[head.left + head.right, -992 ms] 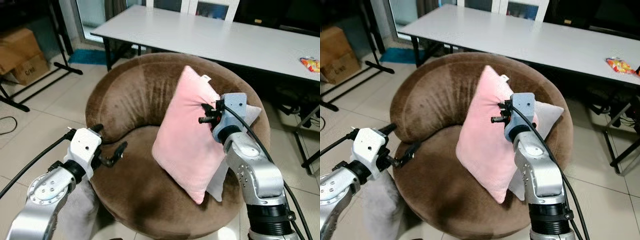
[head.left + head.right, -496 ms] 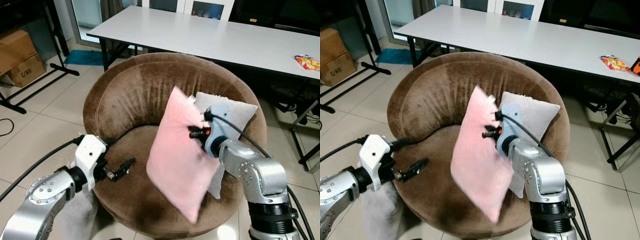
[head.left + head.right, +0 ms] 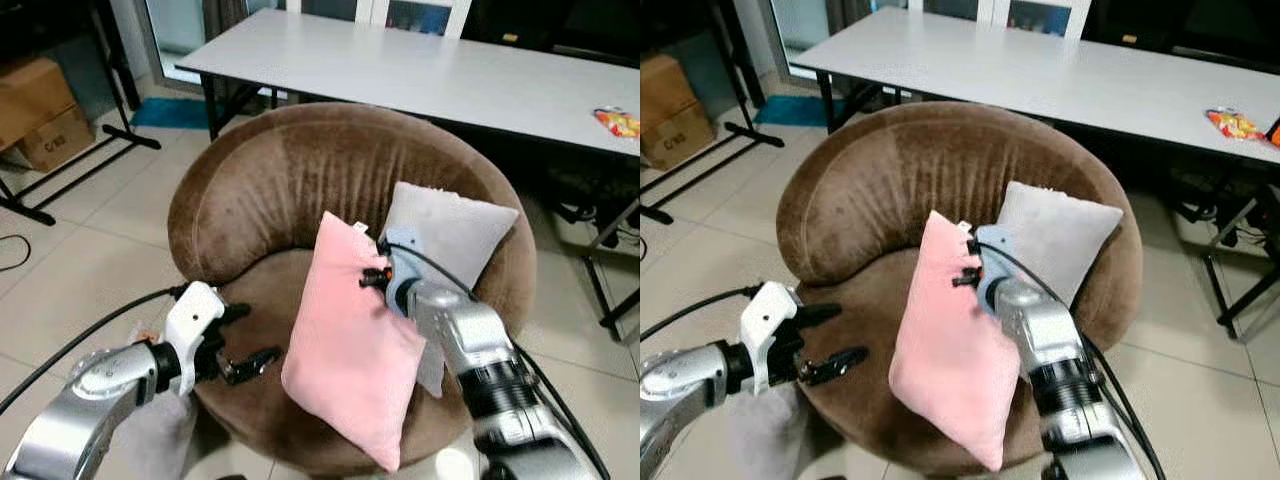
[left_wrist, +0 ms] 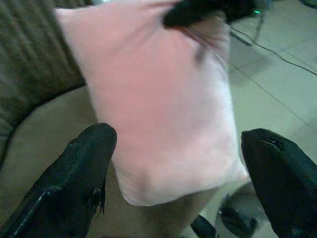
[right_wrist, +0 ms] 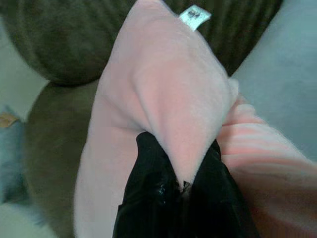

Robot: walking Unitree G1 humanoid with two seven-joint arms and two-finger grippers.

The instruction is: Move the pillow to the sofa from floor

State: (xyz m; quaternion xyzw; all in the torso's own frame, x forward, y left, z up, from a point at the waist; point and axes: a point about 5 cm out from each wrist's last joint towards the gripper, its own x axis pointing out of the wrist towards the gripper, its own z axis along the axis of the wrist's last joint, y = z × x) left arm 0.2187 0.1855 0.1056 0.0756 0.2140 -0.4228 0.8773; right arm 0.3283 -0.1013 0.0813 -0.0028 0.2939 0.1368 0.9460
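My right tool is pinching the pink pillow, hiding its fingertips in fabric; my left tool is hovering spread apart beside the sofa.

Two silver arms with one white and one light blue wrist housing, trailing black cables, each ending in a black two-fingered claw.

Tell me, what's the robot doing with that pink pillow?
The robot is putting the pink pillow onto the round brown sofa. Its right gripper has its fingers pinched shut on the pillow's top edge, and the pillow stands tilted on the seat, its lower corner hanging past the front edge. A grey pillow leans against the sofa back behind it. The left gripper is open, low by the seat's front, holding nothing.
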